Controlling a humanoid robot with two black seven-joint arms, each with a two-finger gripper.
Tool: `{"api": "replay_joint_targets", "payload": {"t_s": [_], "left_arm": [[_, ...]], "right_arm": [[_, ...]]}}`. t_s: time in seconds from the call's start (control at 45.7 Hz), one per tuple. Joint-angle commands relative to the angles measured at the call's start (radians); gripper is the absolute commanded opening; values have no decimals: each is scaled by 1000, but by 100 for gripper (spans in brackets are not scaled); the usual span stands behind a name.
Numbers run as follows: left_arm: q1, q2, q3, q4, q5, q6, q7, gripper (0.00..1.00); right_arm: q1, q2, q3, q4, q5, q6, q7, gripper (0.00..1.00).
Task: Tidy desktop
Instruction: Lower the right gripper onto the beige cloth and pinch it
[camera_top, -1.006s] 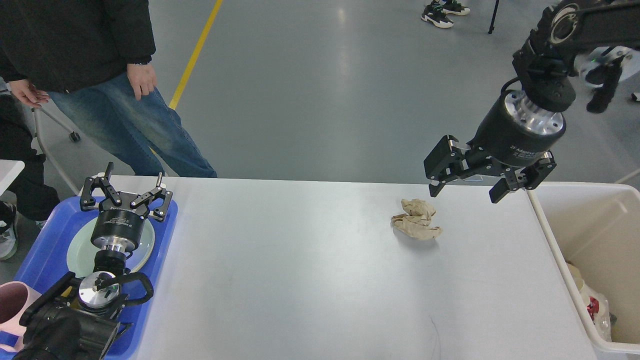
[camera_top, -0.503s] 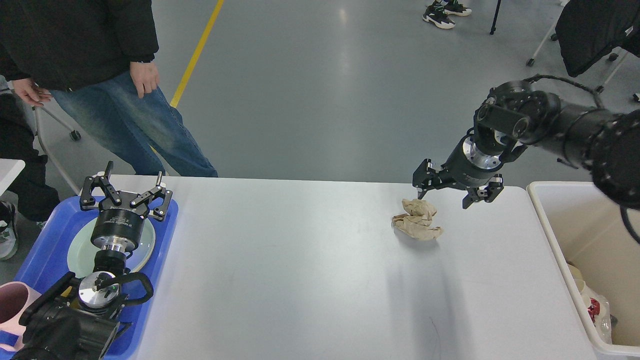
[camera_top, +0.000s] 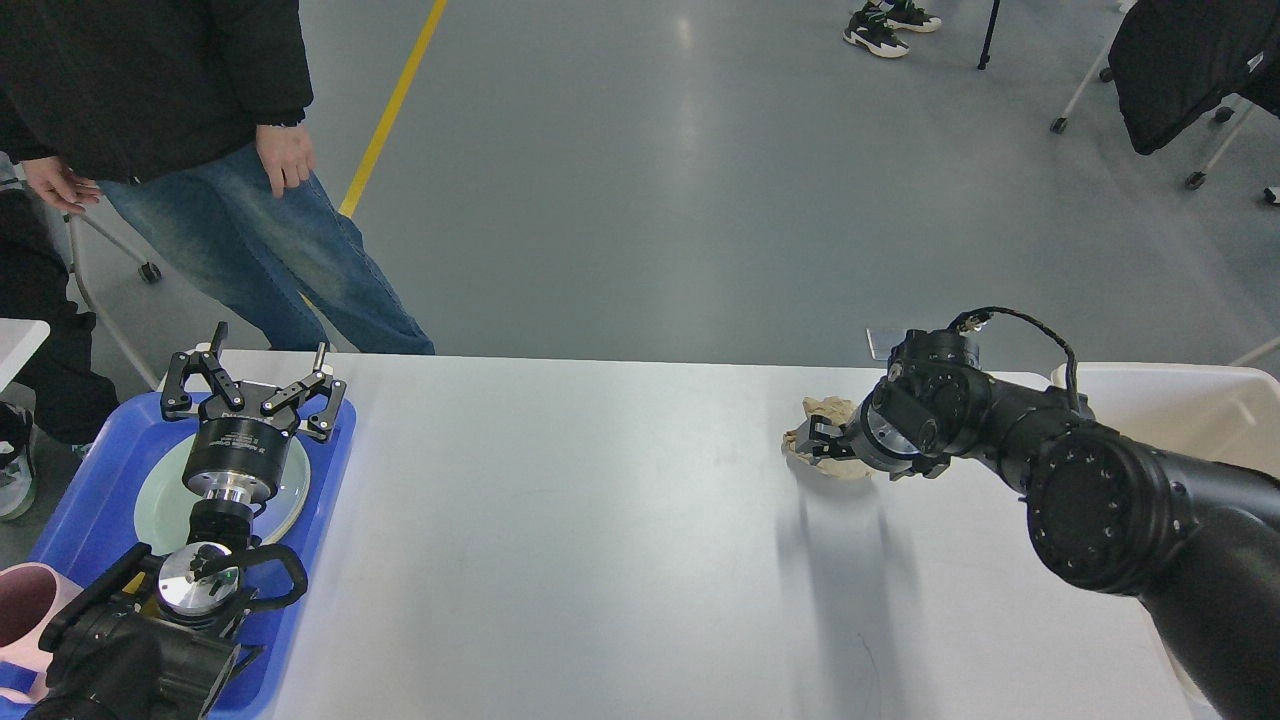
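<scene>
- our desk (camera_top: 600, 560) is a big white top, smooth with a slight shine, rounded corners
- it sits flat, spanning nearly the whole width in front of us

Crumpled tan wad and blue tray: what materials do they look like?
The crumpled tan wad beside the right gripper looks like matte brown paper, judging by its sharp creases. The blue tray on the white desktop looks like moulded plastic: smooth, slightly glossy, rounded rim.

Crumpled paper (camera_top: 828, 408) half hidden behind right gripper (camera_top: 826, 440)
</scene>
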Motion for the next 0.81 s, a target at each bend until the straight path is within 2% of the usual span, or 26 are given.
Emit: {"api": "replay_joint_targets", "payload": {"t_s": [0.0,0.087,0.153,0.328,0.612,0.787], "left_arm": [[0,0,0,2,1,1,0,96],[1,0,0,0,0,1,0,96],[0,0,0,2,0,-1,0,96],[0,1,-1,0,1,1,0,96],[0,0,0,0,0,1,0,96],[0,0,0,0,0,-1,0,96]], "right_arm": [[-10,-1,7,2,-6,-71,51,97],[-2,-3,5,0,-6,-69,117,97],[1,-4,4,-3,-6,-69,137,97],[2,-8,4,-6,-6,-95,137,97],[-45,-6,5,-4,-9,-331,130,98],[-53,-4,12,-3,-9,-399,131,98]]}}
